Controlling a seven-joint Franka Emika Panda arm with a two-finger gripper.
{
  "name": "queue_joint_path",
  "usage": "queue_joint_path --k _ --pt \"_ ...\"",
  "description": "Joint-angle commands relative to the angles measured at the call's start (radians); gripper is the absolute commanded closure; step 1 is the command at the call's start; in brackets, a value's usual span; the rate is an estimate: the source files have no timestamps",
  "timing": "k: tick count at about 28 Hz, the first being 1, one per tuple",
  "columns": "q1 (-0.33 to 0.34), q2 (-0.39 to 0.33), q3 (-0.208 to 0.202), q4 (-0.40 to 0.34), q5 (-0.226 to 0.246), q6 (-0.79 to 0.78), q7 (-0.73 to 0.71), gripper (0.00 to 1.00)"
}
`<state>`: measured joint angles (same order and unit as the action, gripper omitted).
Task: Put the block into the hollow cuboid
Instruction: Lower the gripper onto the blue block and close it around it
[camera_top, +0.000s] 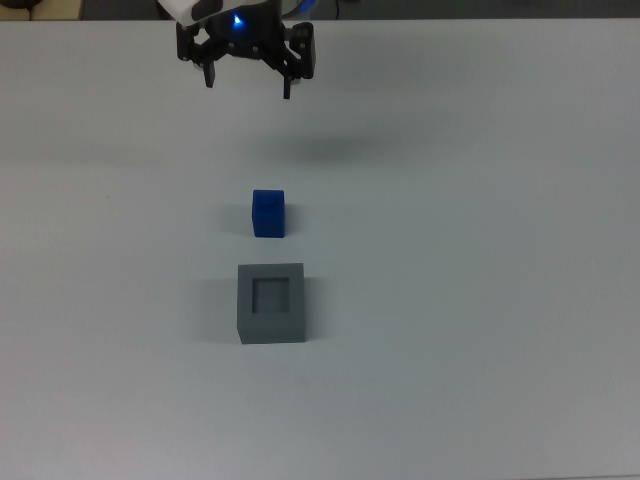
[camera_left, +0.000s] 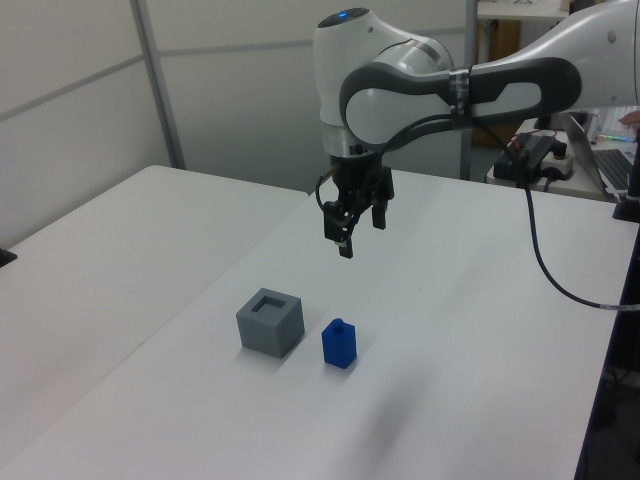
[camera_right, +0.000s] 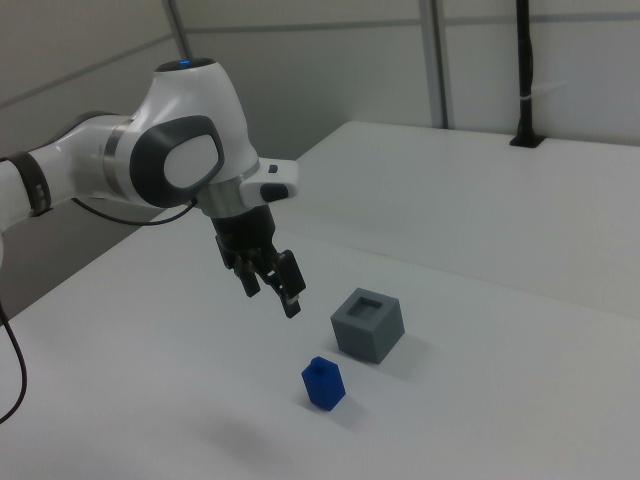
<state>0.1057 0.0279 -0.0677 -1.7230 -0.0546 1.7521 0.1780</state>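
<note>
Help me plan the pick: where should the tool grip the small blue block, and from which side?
Come straight down from above and close on two opposite flat side faces of the small matte blue block. It stands upright, apart from the grey square hollow box; the open tool hangs above the table.

The pincer (camera_top: 248, 82) hangs at the upper edge of the top view, its two dark fingers spread wide with nothing between them, a blue light glowing on its body. Below it on the white bench (camera_top: 480, 300) stands the blue block (camera_top: 268, 213), apart from the pincer. Just below the block, not touching it, sits the grey hollow cuboid (camera_top: 271, 325), its square recess empty.
</note>
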Motion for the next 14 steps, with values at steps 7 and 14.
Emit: queue_joint_path --k 7,14 --pt "-0.003 0.067 -0.007 0.008 0.028 0.081 -0.069 0.0" --pt "-0.008 0.138 -0.007 -0.029 0.027 0.17 -0.086 0.0"
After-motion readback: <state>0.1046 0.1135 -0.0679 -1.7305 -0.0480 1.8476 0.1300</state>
